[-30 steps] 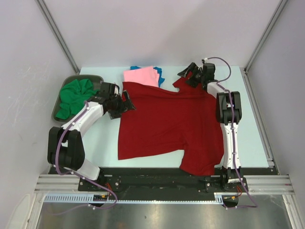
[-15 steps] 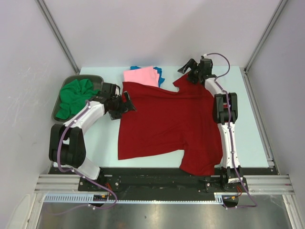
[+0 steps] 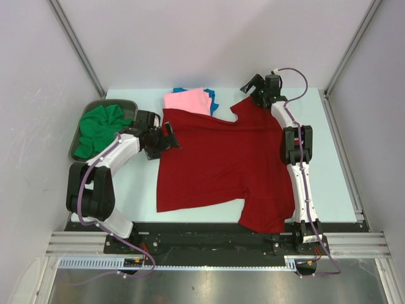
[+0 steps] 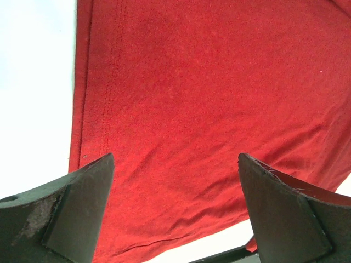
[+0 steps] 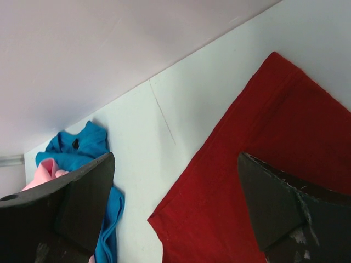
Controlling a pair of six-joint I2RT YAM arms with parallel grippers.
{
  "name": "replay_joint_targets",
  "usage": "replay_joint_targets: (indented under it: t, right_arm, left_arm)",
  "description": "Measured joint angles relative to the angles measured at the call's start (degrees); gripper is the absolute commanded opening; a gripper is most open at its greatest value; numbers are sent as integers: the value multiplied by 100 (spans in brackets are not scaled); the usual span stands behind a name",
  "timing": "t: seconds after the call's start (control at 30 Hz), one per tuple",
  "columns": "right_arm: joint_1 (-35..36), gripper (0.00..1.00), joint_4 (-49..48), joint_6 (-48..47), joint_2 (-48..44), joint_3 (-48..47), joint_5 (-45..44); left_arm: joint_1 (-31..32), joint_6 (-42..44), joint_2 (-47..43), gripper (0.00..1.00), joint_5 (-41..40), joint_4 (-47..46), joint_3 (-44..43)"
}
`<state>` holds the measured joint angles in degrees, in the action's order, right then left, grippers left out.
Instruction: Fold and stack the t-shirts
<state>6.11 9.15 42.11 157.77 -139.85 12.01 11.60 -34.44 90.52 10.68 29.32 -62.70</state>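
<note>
Four soft cloth shirts lie on a pale, smooth table [image 3: 335, 158]. The red shirt [image 3: 221, 164] is spread flat across the centre of the overhead frame, with its sleeves toward the right. A folded pink shirt [image 3: 188, 100] rests on a blue shirt [image 3: 211, 96] at upper centre. The green shirt [image 3: 101, 126] is bunched in a grey tray [image 3: 120, 102] at upper left. The left gripper [image 3: 166, 136] hovers at the red shirt's hem and the right gripper [image 3: 251, 87] at its right sleeve. Both have their fingers spread wide, grasping nothing. Only the left wrist view shows the stitched hem and faint creases. Only the right wrist view shows the sleeve's pointed corner against bare table.
</note>
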Motion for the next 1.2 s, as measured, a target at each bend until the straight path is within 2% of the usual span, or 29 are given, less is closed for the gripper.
replay_joint_targets:
  t: [0.3, 0.4, 0.5, 0.67, 0.8, 0.9, 1.07, 1.2]
  right_arm:
    - [4, 100, 168, 293, 201, -417, -780]
    - [-20, 100, -186, 393, -9, 39, -935]
    - [-85, 100, -564, 431, -553, 1032, -1016]
    - [-258, 99, -791, 348, -1176, 1884, -927]
    - [-352, 100, -1401, 295, -2131, 3051, -763]
    - [-337, 100, -1637, 208, -2743, 3403, -632]
    - [-278, 100, -1606, -105, -3801, 3628, -273]
    - [-219, 100, -1375, -365, -5099, 4728, -153]
  left_arm:
    - [0, 9, 81, 99, -24, 85, -28]
    - [0, 17, 92, 99, -46, 109, -70]
    - [0, 17, 90, 99, -46, 122, -76]
    - [0, 17, 11, 100, -39, 133, -76]
    - [0, 28, -249, 100, -42, 164, -72]
    - [0, 46, -610, 100, -66, 190, -22]
    - [-2, 57, -1217, 100, -70, 293, 140]
    - [-7, 140, -1757, 100, 55, 332, 568]
